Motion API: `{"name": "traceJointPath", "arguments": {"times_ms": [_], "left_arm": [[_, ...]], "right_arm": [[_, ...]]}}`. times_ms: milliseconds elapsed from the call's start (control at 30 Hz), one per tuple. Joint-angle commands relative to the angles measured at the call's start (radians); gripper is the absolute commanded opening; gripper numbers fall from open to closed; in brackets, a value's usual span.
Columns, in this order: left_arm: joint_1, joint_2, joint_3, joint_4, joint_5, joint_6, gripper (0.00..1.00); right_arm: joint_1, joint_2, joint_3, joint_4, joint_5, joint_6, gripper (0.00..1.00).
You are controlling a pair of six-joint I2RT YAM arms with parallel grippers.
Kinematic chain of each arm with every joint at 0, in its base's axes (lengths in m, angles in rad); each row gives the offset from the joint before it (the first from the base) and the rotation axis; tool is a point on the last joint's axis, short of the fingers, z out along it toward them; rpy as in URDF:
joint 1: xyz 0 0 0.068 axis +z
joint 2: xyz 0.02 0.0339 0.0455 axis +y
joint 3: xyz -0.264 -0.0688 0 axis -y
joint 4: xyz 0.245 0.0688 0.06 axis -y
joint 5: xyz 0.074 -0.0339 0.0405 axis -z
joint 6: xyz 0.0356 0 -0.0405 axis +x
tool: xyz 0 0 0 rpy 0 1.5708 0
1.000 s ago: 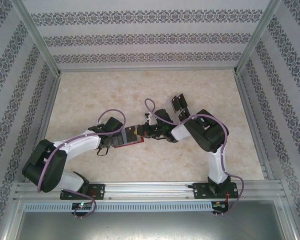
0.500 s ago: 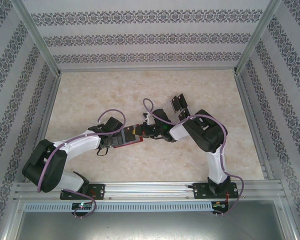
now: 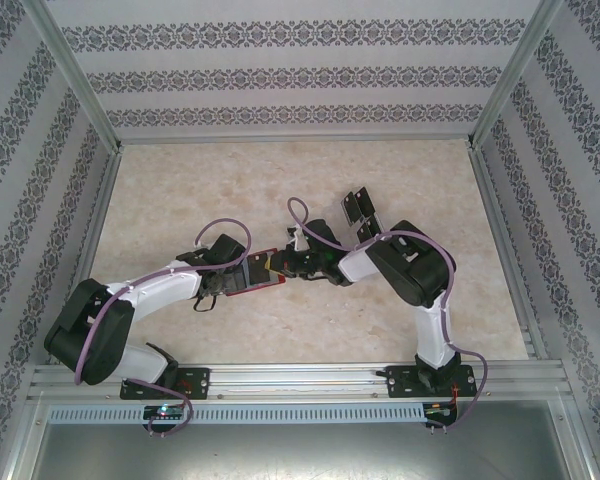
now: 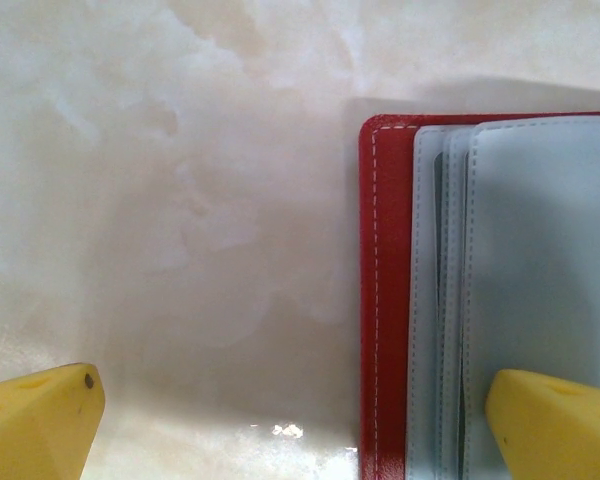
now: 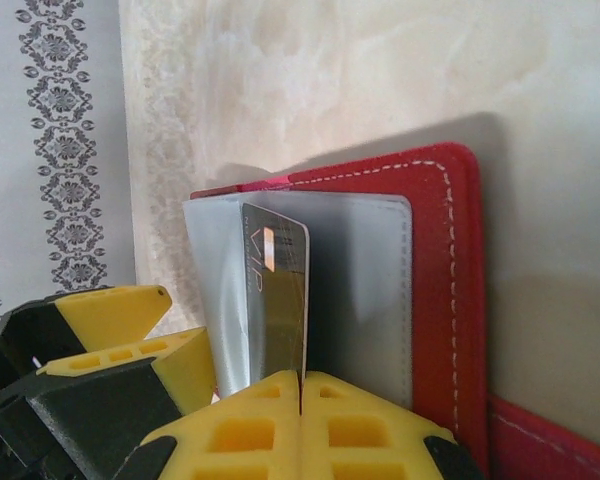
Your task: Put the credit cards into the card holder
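While pinching one credit card [image 5: 277,300] upright by its lower edge, has eased the right gripper [image 5: 300,385] a touch leftward within the last second, toward the card holder [image 3: 264,284] at centre frame. Puts the card against the grey sleeves [image 5: 365,300], probably not yet seated. Keeps the left gripper [image 4: 300,420] spread wide, straddling the open card holder's edge. Leaves spare credit cards [image 3: 357,207] waiting, upper right of centre.

Red, white-stitched card holder [image 4: 385,300] with pale grey sleeves [image 4: 540,250]; dark grey credit card [image 5: 277,290], orange patch; yellow fingertips [image 4: 40,420]; beige marbled table [image 4: 180,150]; white walls [image 3: 300,70] with dark floral bands.
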Motion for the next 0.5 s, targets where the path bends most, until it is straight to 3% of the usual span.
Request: {"name": "traceJointPath", "arguments": {"times_ms": [0,467], "left_arm": [[0.010,0.009,-0.034,-0.054,-0.002,-0.010,1.00],[0.010,0.010,-0.040,-0.052,-0.004,-0.011,1.00]], "right_arm": [[0.009,-0.017,-0.040,-0.111,0.045,-0.001,0.00],[0.006,0.024,0.075,-0.232,-0.031,-0.086,0.00]]}}
